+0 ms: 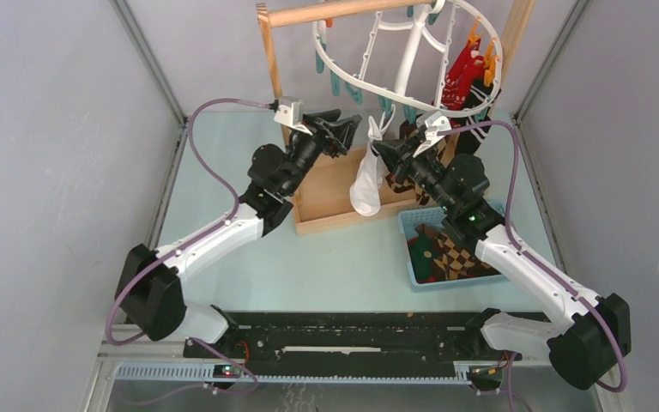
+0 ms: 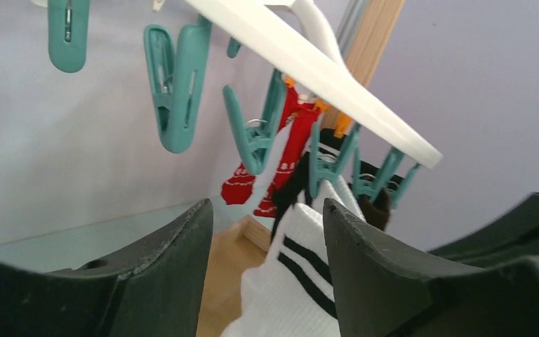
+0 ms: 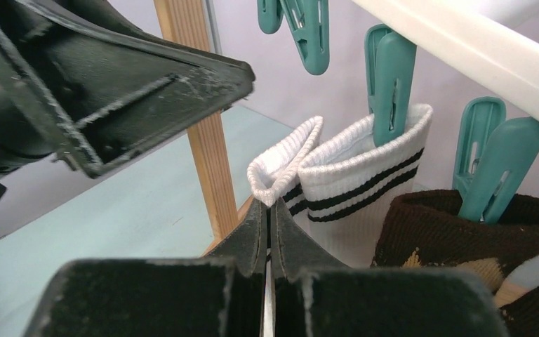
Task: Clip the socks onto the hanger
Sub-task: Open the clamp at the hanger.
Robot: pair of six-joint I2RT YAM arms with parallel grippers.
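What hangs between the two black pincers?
A white striped sock, hanging from a teal clip; the top view shows it between the left pincer and the right pincer.

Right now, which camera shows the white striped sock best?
Right wrist: the white striped sock is close and sharp, cuff in a teal clip. Left wrist shows part of it beyond the open left tool; top external shows it small, hanging.

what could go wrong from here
1. The right gripper pinches only the edge of the white sock, so the fabric may slip out.
2. A teal clip bites just the cuff's rim, so a tug might pull it free.
3. The open left gripper sits near the hanger and could set it swinging.
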